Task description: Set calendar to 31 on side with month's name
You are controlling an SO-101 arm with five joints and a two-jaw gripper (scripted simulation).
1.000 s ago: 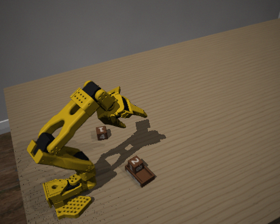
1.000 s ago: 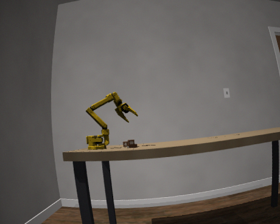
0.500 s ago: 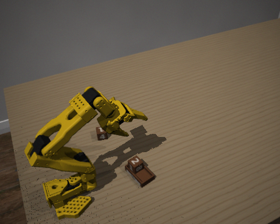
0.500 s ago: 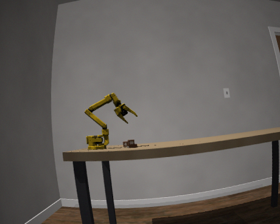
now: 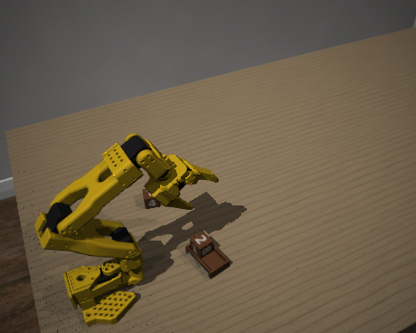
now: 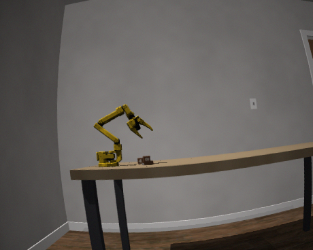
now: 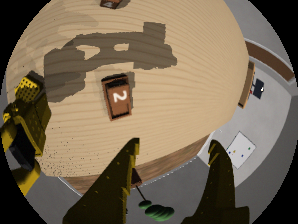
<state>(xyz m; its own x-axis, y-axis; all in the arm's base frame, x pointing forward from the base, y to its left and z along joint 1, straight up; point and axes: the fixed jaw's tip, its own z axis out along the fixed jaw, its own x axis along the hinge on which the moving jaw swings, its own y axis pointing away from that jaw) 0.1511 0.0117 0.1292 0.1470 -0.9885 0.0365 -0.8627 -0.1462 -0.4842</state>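
The tool (image 5: 204,194) (image 6: 147,134) (image 7: 175,142) was released, its fingers apart with nothing between them, raised well above the bench (image 5: 326,158) (image 6: 194,162) (image 7: 190,60). Below it, the brown tray (image 5: 216,261) (image 6: 150,163) (image 7: 116,77) lay flat on the bench, carrying one cube (image 5: 201,243) (image 6: 146,159) (image 7: 120,96) toward one end, with a white 2 on top and what looked like an 8 on one side. The other cube (image 5: 151,199) (image 6: 140,161) (image 7: 111,3) stood outside the tray, on the bench below the tool and back toward the arm; a 4 showed on its side, and the tool's body partly hid its top in the top view. The calendar did not have both cubes in its tray.
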